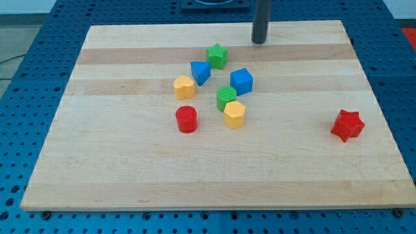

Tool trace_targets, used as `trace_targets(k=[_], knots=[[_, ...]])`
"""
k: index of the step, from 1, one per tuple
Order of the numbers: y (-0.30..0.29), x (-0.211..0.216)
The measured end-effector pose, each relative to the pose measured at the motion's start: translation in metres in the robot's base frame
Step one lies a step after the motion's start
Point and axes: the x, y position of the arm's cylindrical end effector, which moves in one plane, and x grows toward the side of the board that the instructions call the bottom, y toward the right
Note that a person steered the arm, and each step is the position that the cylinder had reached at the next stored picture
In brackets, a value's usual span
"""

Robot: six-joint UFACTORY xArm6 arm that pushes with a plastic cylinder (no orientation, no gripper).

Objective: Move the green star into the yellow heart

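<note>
The green star point(217, 56) lies near the board's top centre. The yellow heart point(184, 86) lies below and to the left of it, with a blue triangle point(201, 72) between the two, touching or nearly touching both. My tip point(260, 41) is at the view's top, to the right of and a little above the green star, apart from every block.
A blue cube point(241, 80), a green round block point(226, 97) and a yellow hexagon point(234, 114) cluster right of the heart. A red cylinder point(186, 119) lies below the heart. A red star point(347, 125) sits far right. The wooden board point(117, 175) rests on a blue perforated table.
</note>
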Motion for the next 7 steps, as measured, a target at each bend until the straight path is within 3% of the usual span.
trace_targets(k=[1, 3, 4, 5, 7], knots=[[-0.075, 0.009], [-0.049, 0.042], [-0.1, 0.061], [-0.194, 0.039], [-0.208, -0.015]])
